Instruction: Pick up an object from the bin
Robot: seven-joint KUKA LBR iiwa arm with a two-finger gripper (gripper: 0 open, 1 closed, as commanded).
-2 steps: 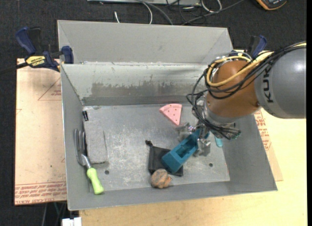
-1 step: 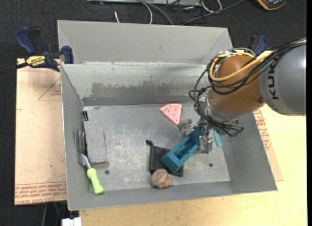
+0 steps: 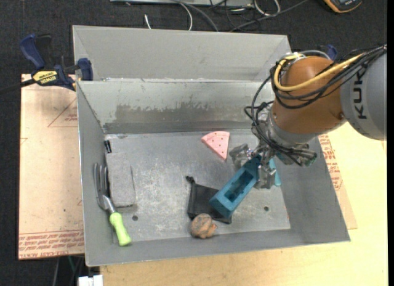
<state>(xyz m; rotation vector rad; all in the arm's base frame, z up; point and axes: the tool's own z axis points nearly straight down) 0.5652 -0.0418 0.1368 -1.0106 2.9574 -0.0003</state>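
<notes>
My gripper [image 3: 253, 165] hangs low over the right part of the bin floor, beneath the arm's orange cover. A teal-blue oblong block [image 3: 234, 191] lies slanted, its upper end between my fingers and its lower end resting on a black flat thing [image 3: 198, 200]. The fingers [image 3: 238, 153] stand on either side of that upper end, closed against it. A pink wedge with dots [image 3: 217, 142] lies just left of the gripper, near the back wall. A brownish round lump [image 3: 203, 225] sits in front of the black thing.
On the left of the bin lie a grey slab [image 3: 122, 186] and a metal tool with a green handle [image 3: 120, 228]. The bin's sloping right wall runs close beside the gripper.
</notes>
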